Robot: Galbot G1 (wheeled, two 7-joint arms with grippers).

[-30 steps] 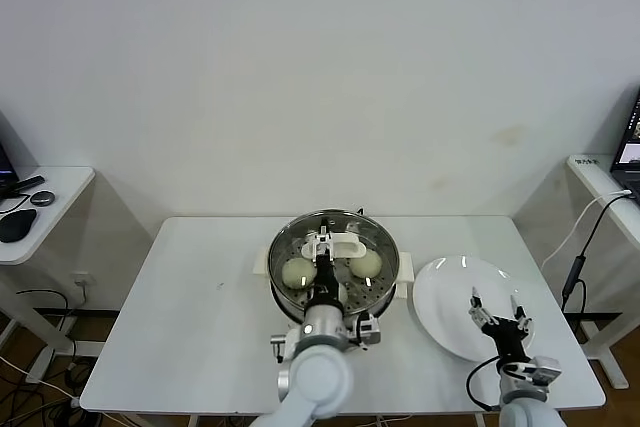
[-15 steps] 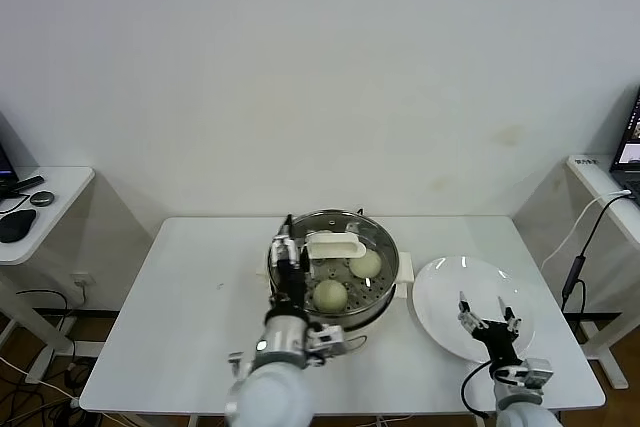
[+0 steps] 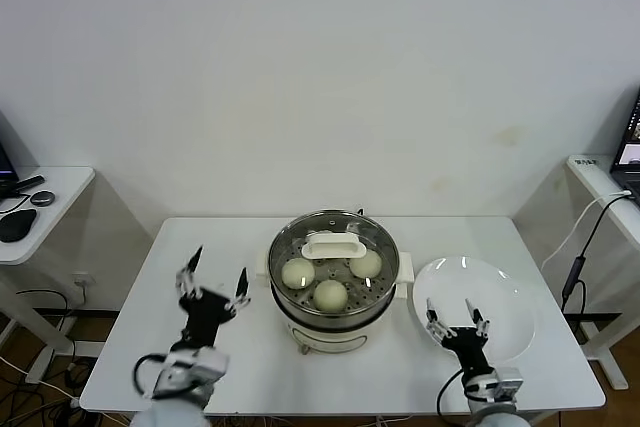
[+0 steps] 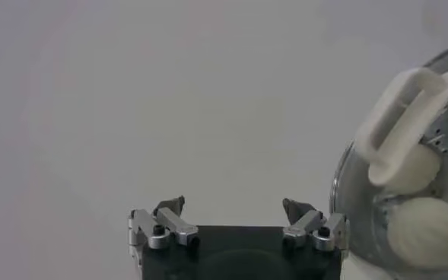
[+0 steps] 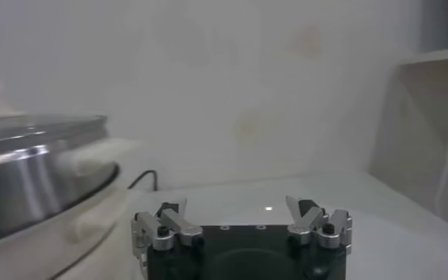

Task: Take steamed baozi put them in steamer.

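Head view
Steamer: mid-table, a white handle lying across its far part.
Baozi: three show on the tray, left bun, near bun, right bun; a fourth cannot be made out.
Left gripper: jaws spread, empty, over bare table left of the steamer, apart from it and from every bun.
Right gripper: jaws spread, empty, at the near-left edge of the plate, right of the steamer.

Left wrist view
Left gripper: fingers wide apart, nothing between them; below is plain table.
Steamer: just beside one finger, with the handle and pale buns inside.

Right wrist view
Right gripper: fingers wide apart, empty.
Steamer: off to one side, clear of the fingers; no bun visible here.
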